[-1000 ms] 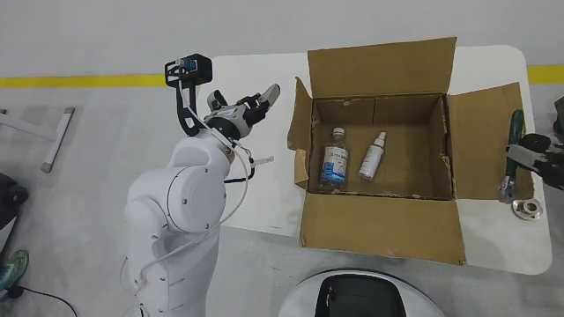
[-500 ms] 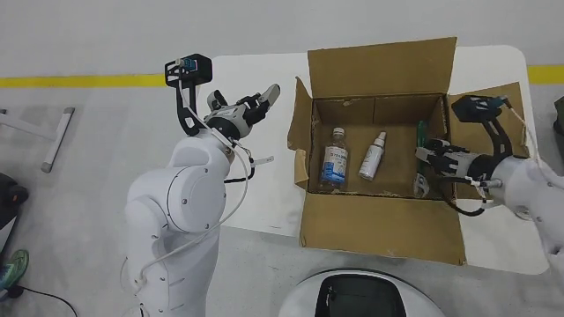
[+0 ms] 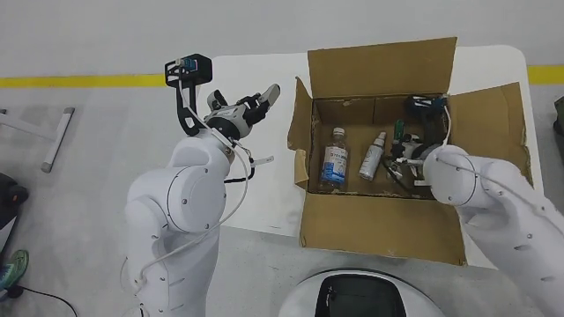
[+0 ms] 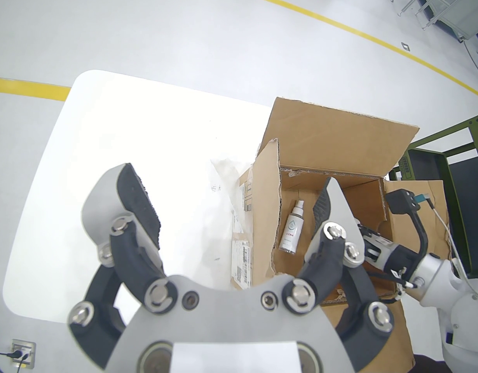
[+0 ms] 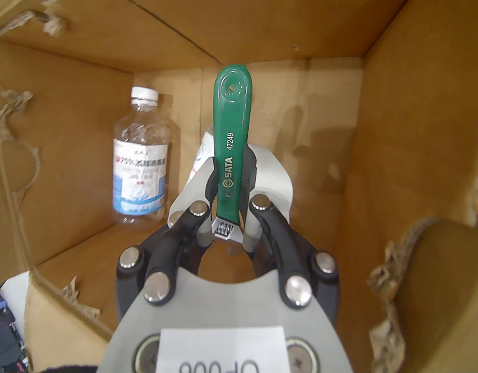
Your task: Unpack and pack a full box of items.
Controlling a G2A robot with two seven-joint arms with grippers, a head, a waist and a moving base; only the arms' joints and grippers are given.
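- Inside the box [image 3: 381, 69], toward 3 o'clock: right gripper [image 5: 229, 168] pinching the green wrench [image 5: 232, 110]; a second ago both were outside, past the 3 o'clock flap.
- Left gripper [image 4: 229, 182] spread wide, at the box's 9 o'clock, unmoved.

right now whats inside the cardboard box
In the cardboard box: a clear bottle, a white spray bottle, and the right gripper shut on a green wrench. Floor under the gripper is bare.
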